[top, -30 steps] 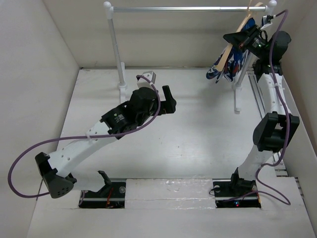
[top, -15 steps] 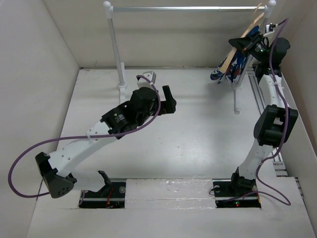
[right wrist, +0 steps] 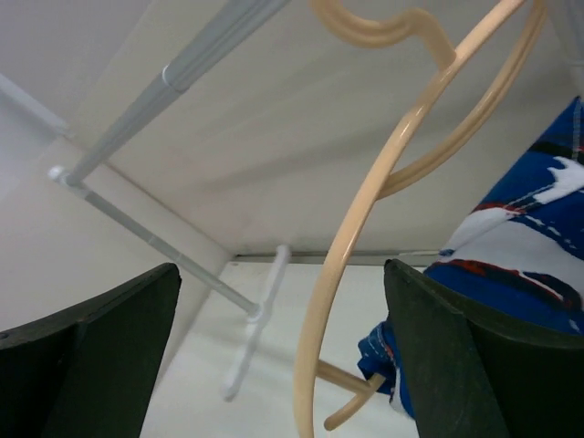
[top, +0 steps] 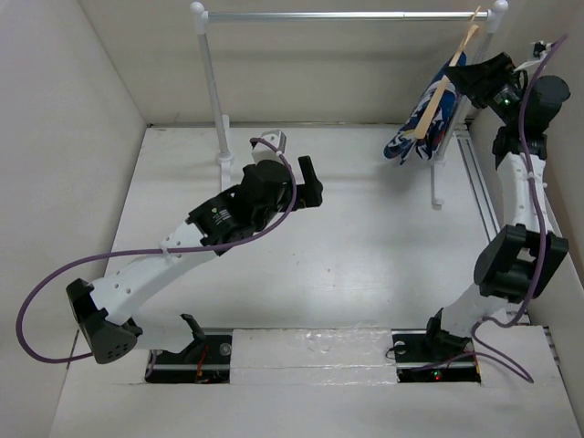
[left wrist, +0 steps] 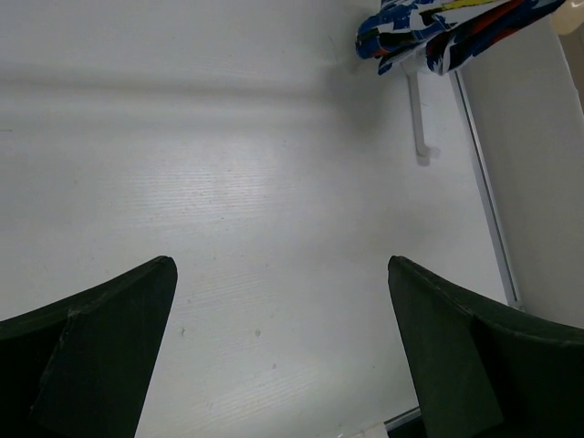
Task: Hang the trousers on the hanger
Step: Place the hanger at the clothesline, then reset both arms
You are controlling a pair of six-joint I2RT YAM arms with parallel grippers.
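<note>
The left gripper [top: 312, 180] hovers over the bare table [top: 365, 265] mid-field, its jaws spread wide and holding nothing. Farther back on the right, the right gripper [top: 465, 78] is raised beside the hanger [top: 440, 89]. Its jaws are also released, and the tan frame sits ahead of them, not clamped. The trousers [left wrist: 411, 27] are draped over the hanger, whose hook appears to sit on the rail [top: 338, 15] at the far right end. The work looks near its end. The next move probably calls for backing the right gripper away cleanly, without snagging the frame or cloth.
</note>
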